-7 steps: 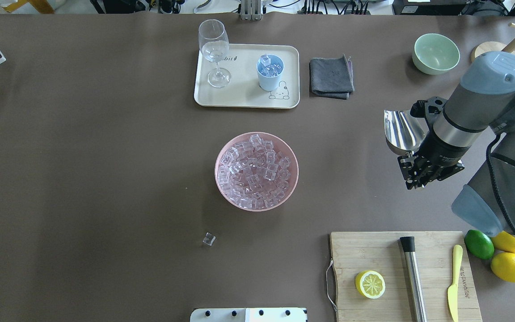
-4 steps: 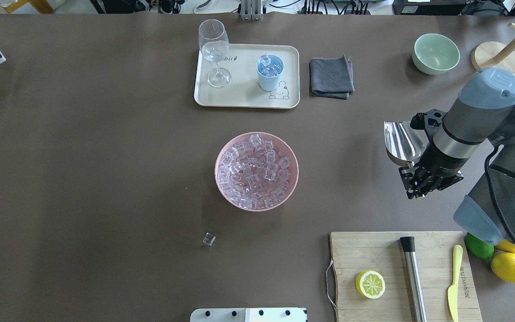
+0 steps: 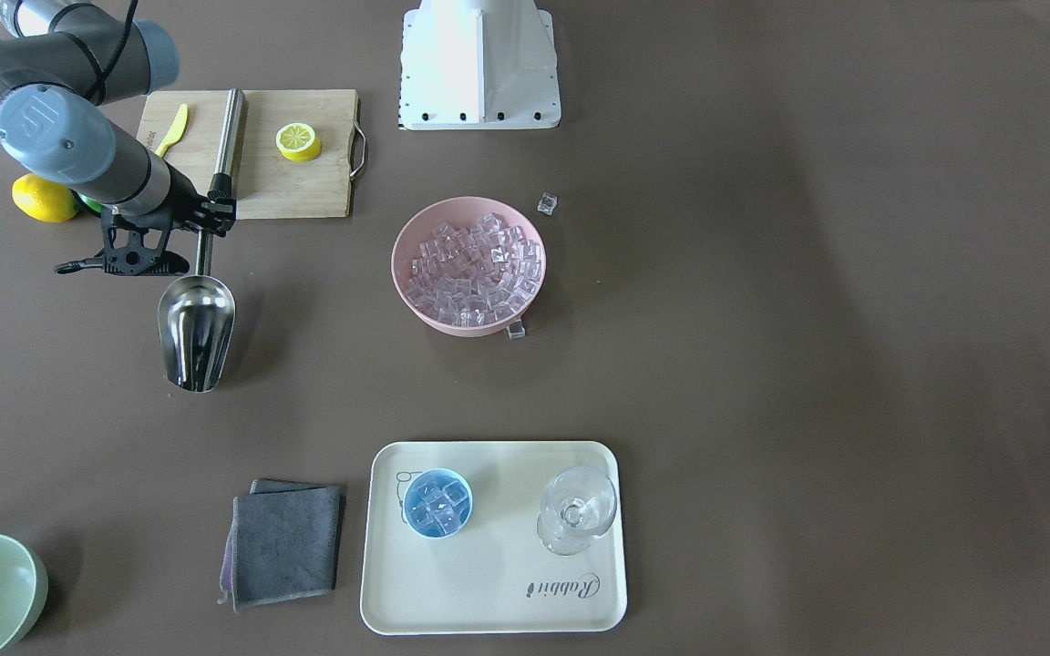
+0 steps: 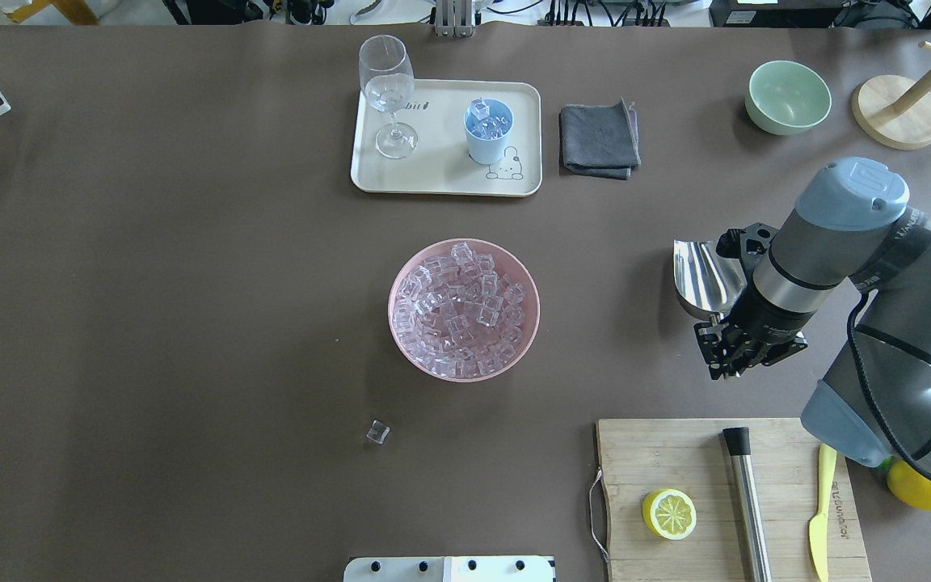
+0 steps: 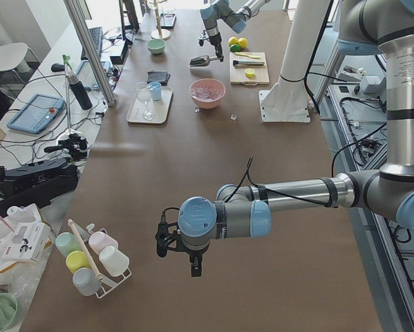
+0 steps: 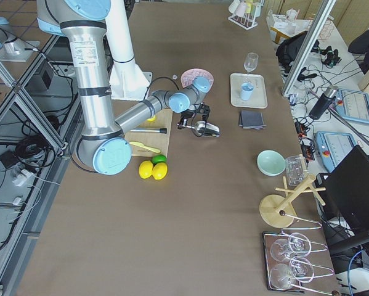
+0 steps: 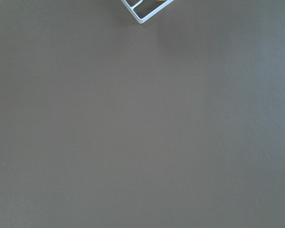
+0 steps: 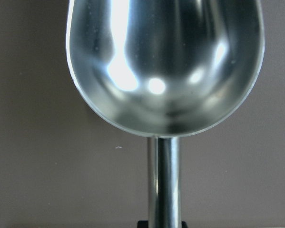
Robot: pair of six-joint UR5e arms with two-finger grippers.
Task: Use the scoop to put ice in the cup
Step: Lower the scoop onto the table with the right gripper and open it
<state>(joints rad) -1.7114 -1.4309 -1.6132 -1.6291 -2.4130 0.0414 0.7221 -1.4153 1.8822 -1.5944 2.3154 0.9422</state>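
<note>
Overhead exterior, and the scoop [image 4: 704,276] is out toward the table's [image 4: 191,323] right edge. The right gripper [image 3: 209,215] has its jaws clamped on the thin rod handle, with the trough pointing at the far edge. Right wrist view: that trough is bare, not a cube in it!

The cup [image 4: 488,132] stands on the cream tray [image 4: 441,178] at the middle of the far edge, with cubes piled inside. The main ice [image 4: 461,311] fills the pink bowl [image 4: 401,339] at the table's centre. One stray cube [image 4: 377,432] lies toward the near edge.

The left gripper [image 5: 182,249] shows only from the side, at the left end. Whether its jaws are open or closed, I cannot tell.
</note>
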